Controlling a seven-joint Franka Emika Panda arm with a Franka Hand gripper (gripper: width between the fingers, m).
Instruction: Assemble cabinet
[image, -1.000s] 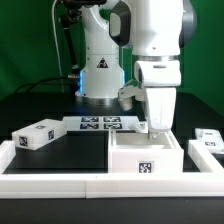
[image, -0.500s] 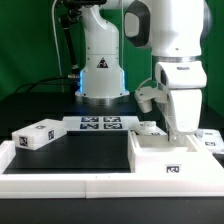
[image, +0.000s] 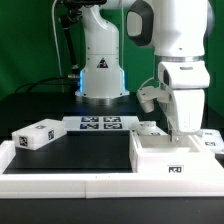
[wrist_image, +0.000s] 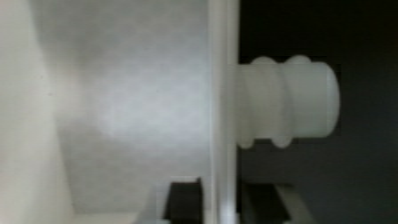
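The cabinet body (image: 165, 158), an open-topped white box with a marker on its front, sits at the exterior view's right, against the front rail. My gripper (image: 181, 131) reaches down over its back wall. In the wrist view the thin white wall (wrist_image: 222, 90) runs between my two dark fingers (wrist_image: 182, 200), and the gripper (wrist_image: 222, 205) is shut on it. A round ribbed white knob (wrist_image: 290, 100) sticks out from the wall's outer side. The inside of the box (wrist_image: 125, 110) shows pale and bare.
A white block with markers (image: 37, 134) lies at the exterior view's left. The marker board (image: 100, 123) lies by the robot base (image: 100, 70). A low white border rail (image: 60, 185) runs along the front. Small white parts (image: 212, 142) sit at the far right.
One second ago the cabinet body and my gripper stood nearer the middle; both have shifted toward the exterior view's right. Over the last half second both have moved only slightly.
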